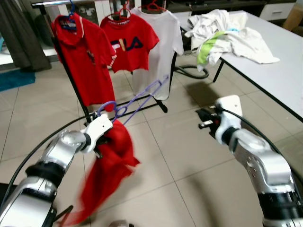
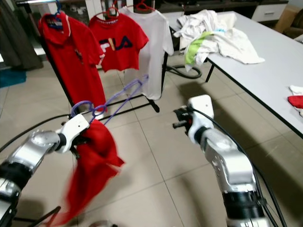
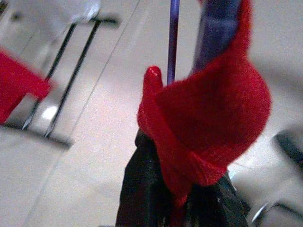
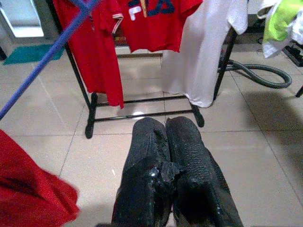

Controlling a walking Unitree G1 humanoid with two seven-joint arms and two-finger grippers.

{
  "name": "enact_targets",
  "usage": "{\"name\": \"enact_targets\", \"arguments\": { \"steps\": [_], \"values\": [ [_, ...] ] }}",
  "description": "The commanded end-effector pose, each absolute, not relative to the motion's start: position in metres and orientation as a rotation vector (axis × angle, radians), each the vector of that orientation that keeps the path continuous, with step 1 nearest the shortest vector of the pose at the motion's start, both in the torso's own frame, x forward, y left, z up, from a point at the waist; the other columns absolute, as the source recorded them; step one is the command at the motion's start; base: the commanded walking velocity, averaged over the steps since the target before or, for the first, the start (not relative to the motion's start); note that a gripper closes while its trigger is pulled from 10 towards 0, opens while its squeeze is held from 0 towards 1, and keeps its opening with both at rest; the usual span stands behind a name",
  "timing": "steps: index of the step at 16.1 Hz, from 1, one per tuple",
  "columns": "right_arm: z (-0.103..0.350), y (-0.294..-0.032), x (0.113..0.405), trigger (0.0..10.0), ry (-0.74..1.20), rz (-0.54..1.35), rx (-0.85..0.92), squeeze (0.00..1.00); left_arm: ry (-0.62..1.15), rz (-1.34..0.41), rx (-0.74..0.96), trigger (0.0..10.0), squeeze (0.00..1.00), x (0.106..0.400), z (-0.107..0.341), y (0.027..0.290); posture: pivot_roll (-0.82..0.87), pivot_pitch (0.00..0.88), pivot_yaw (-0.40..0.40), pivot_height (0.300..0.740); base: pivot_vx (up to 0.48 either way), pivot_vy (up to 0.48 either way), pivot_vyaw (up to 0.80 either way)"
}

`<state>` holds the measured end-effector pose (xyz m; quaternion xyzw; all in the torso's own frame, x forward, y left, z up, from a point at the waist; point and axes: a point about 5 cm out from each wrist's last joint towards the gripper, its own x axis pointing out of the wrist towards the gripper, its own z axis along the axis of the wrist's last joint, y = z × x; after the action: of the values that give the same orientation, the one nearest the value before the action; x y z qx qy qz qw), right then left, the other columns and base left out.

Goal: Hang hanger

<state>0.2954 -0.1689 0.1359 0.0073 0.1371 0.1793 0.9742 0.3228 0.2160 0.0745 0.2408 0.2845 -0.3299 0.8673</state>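
My left gripper (image 1: pixel 105 124) is shut on a purple hanger (image 1: pixel 137 98) with a red garment (image 1: pixel 110 170) hanging from it, at about table-top height. The hanger's arm points toward the black clothes rack (image 1: pixel 71 71) ahead. In the left wrist view the red cloth (image 3: pixel 208 118) wraps over the black fingers (image 3: pixel 142 189), with the purple hanger (image 3: pixel 173 38) rising from them. My right gripper (image 4: pixel 165 137) is shut and empty, held out at the right, facing the rack (image 4: pixel 90 109). On the rack hang a red polo (image 1: pixel 83 52), a red FILA shirt (image 1: pixel 128 42) and a white shirt (image 1: pixel 158 47).
A white table (image 1: pixel 279 71) stands at the right with a heap of white and green clothes (image 1: pixel 227 35) on it. A grey hose (image 1: pixel 191 72) lies on the tiled floor behind the rack. Open floor lies between me and the rack.
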Motion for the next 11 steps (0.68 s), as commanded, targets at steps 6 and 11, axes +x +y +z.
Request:
{"name": "enact_targets", "arguments": {
  "steps": [6,11],
  "values": [
    [0.133,-0.165,0.271,10.0,0.131,0.688,0.002,1.00,0.178,-1.041,0.366,0.0,0.00,0.326,0.141,0.197,0.02,0.000,0.023,0.740,0.000,0.000,0.00],
    [0.154,-0.171,0.261,10.0,-0.045,0.866,-0.052,1.00,0.139,-1.124,0.444,0.0,0.00,0.333,0.171,0.212,0.01,0.000,0.032,0.740,0.000,0.000,0.00]
  ]
}}
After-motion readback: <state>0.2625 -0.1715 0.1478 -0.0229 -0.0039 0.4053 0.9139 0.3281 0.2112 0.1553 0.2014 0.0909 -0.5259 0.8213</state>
